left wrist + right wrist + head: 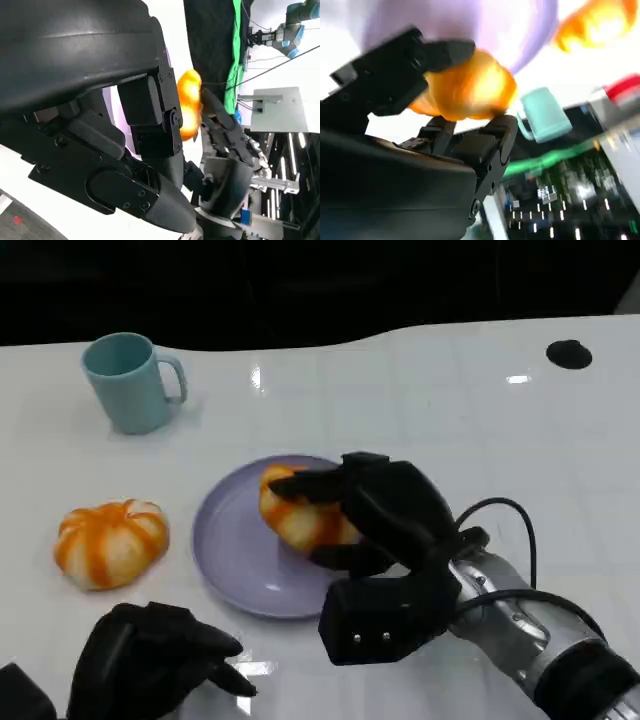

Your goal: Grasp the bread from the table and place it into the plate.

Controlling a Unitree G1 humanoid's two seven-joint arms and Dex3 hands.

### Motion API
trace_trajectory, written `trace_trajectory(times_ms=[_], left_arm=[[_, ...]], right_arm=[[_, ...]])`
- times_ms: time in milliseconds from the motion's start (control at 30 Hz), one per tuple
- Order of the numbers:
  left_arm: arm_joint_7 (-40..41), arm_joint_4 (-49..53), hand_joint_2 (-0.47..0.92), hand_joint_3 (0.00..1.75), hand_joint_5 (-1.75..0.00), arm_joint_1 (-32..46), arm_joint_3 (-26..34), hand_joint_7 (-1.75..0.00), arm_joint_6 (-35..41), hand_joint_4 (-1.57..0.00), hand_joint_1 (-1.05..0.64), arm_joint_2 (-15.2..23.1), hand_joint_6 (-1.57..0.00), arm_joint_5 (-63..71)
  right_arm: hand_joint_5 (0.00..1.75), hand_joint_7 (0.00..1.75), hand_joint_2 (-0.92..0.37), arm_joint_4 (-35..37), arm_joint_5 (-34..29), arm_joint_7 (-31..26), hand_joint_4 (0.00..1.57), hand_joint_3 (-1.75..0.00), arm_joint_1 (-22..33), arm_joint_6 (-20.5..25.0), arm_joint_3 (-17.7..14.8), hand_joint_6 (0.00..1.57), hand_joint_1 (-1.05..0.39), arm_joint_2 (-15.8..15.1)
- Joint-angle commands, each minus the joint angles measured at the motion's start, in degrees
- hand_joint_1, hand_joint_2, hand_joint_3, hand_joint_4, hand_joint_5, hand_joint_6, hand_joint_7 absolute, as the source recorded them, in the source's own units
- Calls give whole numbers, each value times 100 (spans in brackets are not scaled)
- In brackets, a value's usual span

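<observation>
My right hand [385,515] is letting go of an orange-and-white bread bun [295,515] over the lavender plate [235,550] at the table's middle; whether the bun touches the plate I cannot tell. Up close in the right wrist view, the bun [467,87] sits between the black fingers [445,52], with the plate [470,20] behind it. A second bun [110,542] lies on the table left of the plate. My left hand [150,660] rests at the front left with its fingers curled in, holding nothing. In the left wrist view the bun at my right hand shows beyond the left hand [100,125].
A teal mug [130,380] stands at the back left of the white table [450,410]. A black round spot [568,354] marks the table's far right. Behind the table all is dark.
</observation>
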Motion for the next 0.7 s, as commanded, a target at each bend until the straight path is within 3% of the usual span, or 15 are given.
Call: trace_trajectory(times_ms=[33,433,700], left_arm=[[23,-16,78,0,-36,48,9,-11,-18,-157,-105,66,-157,26],[27,-5,78,0,-36,30,9,-11,-20,-157,-105,61,-157,17],[54,-19,78,0,-36,41,-9,-11,-6,-157,-105,44,-157,29]], right_arm=[[11,0,-92,-264,-37,542,21,-12,-77,372,63,36,-50,-167],[11,0,-92,-753,454,1370,17,-8,144,425,-130,31,-56,-356],[15,2,-92,-1534,672,1413,23,-7,528,185,-319,34,-53,-731]])
